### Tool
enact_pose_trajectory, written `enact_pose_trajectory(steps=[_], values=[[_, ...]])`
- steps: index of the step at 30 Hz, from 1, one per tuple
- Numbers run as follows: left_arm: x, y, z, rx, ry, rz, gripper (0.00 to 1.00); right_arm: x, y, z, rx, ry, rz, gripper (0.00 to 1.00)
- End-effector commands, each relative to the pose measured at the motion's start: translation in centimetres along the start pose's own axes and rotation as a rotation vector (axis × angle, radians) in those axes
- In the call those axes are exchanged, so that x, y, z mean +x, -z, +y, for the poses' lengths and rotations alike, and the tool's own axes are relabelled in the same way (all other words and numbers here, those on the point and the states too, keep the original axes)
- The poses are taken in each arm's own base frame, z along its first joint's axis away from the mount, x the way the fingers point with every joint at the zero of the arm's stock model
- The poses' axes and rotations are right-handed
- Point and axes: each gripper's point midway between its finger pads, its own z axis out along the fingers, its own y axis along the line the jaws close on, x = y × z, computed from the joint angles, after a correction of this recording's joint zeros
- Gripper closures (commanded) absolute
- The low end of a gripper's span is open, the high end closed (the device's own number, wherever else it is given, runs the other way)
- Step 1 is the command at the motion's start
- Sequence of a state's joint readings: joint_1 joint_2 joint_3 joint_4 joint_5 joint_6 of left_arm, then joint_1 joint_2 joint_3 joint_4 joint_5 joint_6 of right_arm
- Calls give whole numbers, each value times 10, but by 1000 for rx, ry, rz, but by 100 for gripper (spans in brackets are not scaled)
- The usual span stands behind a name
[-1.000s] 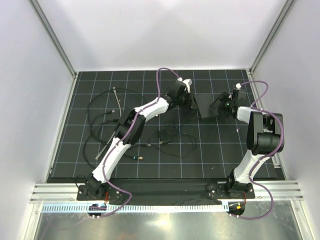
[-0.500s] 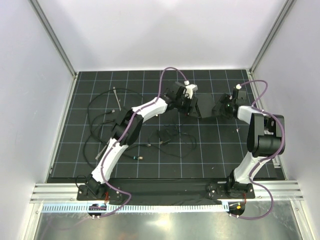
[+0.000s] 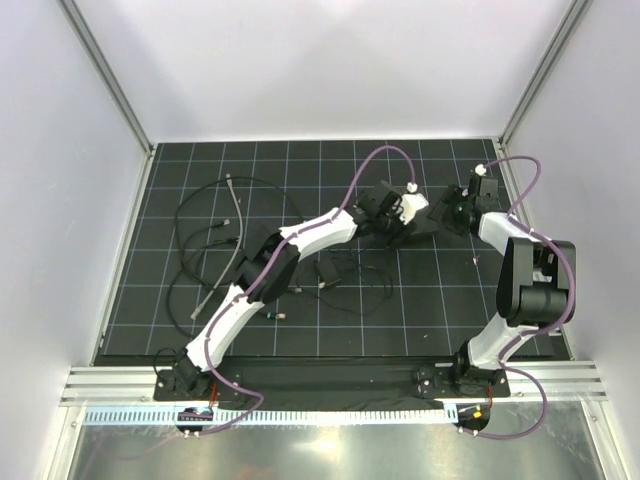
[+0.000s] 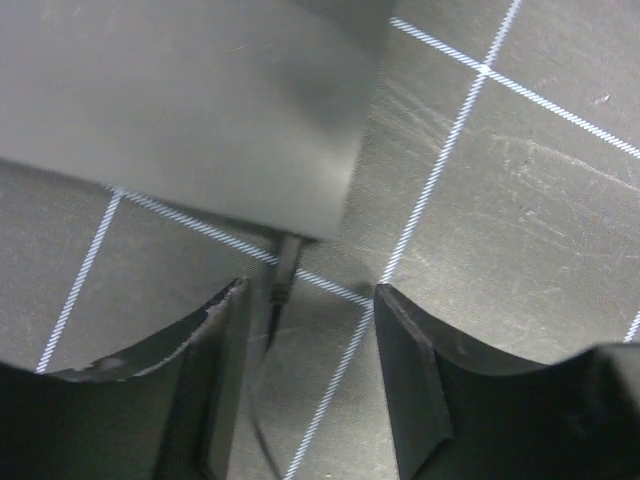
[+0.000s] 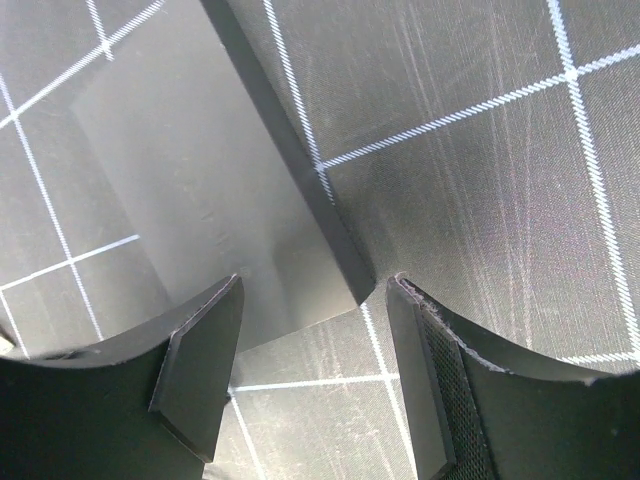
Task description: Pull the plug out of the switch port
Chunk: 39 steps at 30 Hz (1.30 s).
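- Black on black at the switch port (image 4: pixel 298 238): plug (image 4: pixel 287 264) seated in the near edge of the flat box (image 4: pixel 180 110), with thin cable (image 4: pixel 268 325) trailing back between the fingers.
- Left pincer (image 4: pixel 310 290) spread apart, clamped on nothing, with the plug off-centre and nearer one finger. Could close on cable rather than plug body, then slip or strain the wire.
- Right pincer (image 5: pixel 315 282) likewise spread, straddling a corner of the box without gripping it. Without a firm hold there, likely to drag the whole box along on the pull instead of freeing the plug.
- Crowded at the far right of the desk (image 3: pixel 450 310), both wrists close over the box; some risk of a bump.
- Well apart, nearer the middle and left: small wired block (image 3: pixel 328 270) and loose cables (image 3: pixel 235 205). Nothing seen blocking the plug itself.
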<state>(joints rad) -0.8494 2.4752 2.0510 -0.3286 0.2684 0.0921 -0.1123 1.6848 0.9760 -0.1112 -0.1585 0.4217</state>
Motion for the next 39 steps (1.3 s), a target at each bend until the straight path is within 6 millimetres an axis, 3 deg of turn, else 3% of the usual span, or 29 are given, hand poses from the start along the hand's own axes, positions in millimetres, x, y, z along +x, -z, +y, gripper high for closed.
enact_pose_trajectory(steps=[1, 10, 21, 25, 28, 31, 39], values=[[-19, 6, 10, -99, -141, -2, 46, -14, 16, 14, -33, 24, -53, 33], [-14, -4, 9, -125, -131, 0, 73, -7, 17, 27, -57, 36, -39, 34], [-16, -9, 1, -114, -66, -24, 86, 3, 22, 26, -64, -10, -32, 35], [-16, -9, -5, -85, -55, -25, 100, 7, 26, 30, -84, -12, -21, 36], [-17, -5, -10, -58, -44, -21, 100, 16, 26, 32, -110, -22, 3, 38], [-20, -4, -14, -49, -6, -33, 100, 24, 27, 34, -138, -39, 15, 43], [-23, -7, -18, -34, 44, -51, 100, 32, 30, 47, -204, -79, 24, 70]])
